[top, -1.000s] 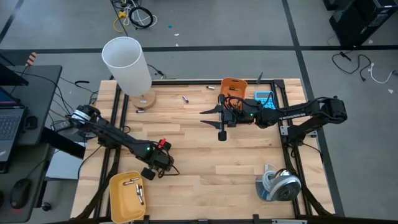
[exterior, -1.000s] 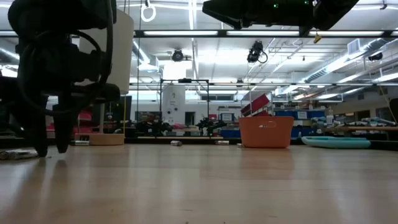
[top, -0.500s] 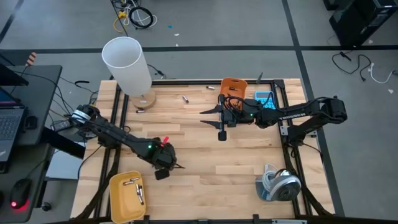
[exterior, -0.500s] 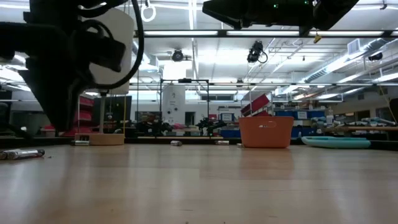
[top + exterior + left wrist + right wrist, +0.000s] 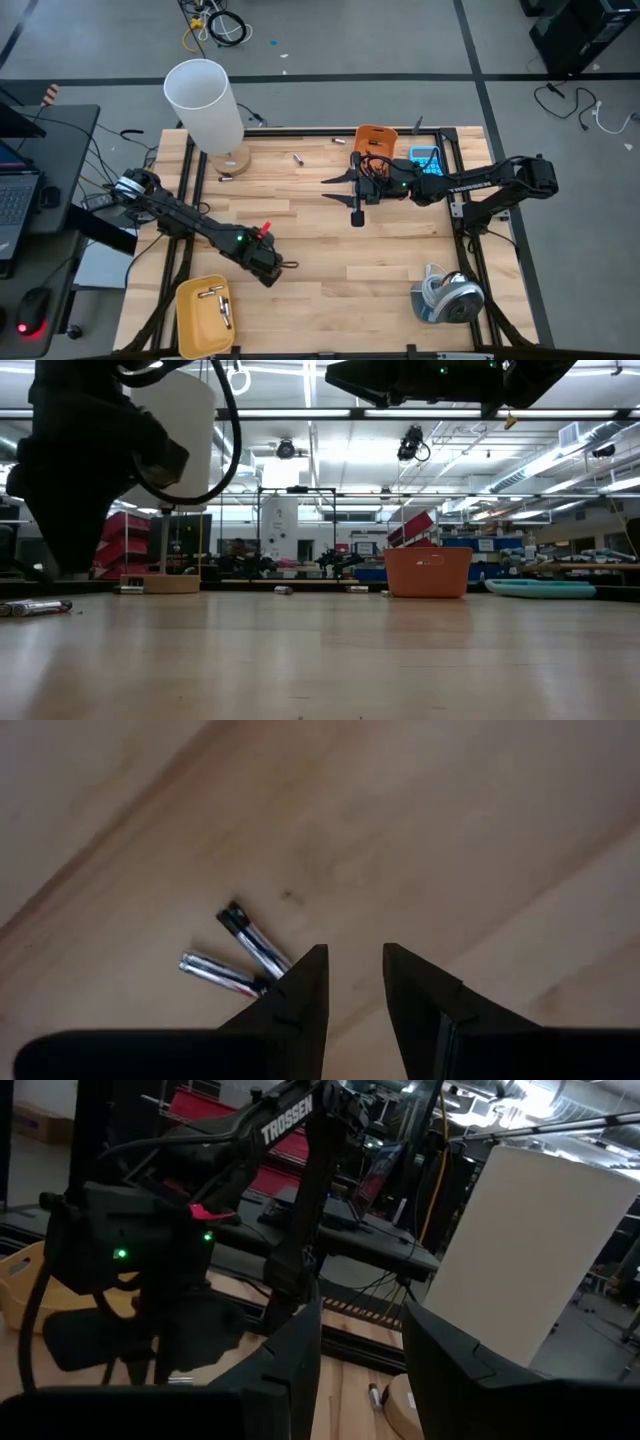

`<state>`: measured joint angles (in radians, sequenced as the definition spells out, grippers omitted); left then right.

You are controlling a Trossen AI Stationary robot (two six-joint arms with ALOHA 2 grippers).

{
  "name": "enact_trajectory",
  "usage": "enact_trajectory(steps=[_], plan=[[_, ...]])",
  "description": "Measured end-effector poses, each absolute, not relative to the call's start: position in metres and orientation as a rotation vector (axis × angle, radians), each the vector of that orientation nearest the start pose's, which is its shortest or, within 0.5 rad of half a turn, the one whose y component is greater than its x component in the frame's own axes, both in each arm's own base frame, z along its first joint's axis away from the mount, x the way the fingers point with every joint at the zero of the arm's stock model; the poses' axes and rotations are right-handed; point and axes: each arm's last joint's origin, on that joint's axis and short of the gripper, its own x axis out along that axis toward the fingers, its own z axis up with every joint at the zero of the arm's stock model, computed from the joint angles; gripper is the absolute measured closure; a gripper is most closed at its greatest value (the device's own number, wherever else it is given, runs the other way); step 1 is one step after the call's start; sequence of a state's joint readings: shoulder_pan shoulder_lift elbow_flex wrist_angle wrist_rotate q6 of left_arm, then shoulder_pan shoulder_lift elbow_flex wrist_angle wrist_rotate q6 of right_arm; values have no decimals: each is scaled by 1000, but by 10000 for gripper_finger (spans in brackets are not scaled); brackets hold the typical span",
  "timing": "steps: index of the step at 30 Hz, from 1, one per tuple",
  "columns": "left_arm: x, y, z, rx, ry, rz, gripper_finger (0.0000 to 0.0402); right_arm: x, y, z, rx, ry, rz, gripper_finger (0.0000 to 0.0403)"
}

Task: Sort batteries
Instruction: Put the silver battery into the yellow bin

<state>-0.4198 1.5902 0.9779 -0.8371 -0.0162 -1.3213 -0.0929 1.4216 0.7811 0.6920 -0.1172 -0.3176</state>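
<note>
My left gripper points down over the wooden table near its left front. It is open, with nothing between its fingers. Two slim silver-and-black batteries lie side by side on the wood just beside its fingertips, also seen in the low view. More batteries lie loose near the far edge. A yellow tray at the front left holds a few batteries. My right gripper hangs level and open above the table's middle.
A tall white cylinder on a round wooden base stands at the far left. An orange bin and a blue calculator sit at the far right. A grey-white roll lies at the front right. Bare wood lies between the arms.
My left gripper has rolled about a quarter turn about its downward-pointing line and risen a little off the table. Its fingers stay open. The two batteries beside it lie where they were.
</note>
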Motion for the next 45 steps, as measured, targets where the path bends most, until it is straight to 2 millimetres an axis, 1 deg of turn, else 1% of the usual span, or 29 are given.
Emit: enact_trajectory(steps=[6, 12, 17, 27, 45], plan=[[246, -108, 179, -825, 1337, 745, 300, 308, -24, 271, -323, -54, 52, 275], [238, -104, 179, -783, 1353, 847, 300, 308, -24, 270, -323, -53, 54, 275], [239, -104, 178, -765, 1327, 863, 300, 308, -24, 270, -323, -53, 55, 275], [242, -105, 164, -739, 1382, 900, 300, 308, -24, 269, -321, -41, 57, 275], [244, -107, 155, -730, 1419, 917, 300, 309, -24, 268, -319, -24, 60, 275]])
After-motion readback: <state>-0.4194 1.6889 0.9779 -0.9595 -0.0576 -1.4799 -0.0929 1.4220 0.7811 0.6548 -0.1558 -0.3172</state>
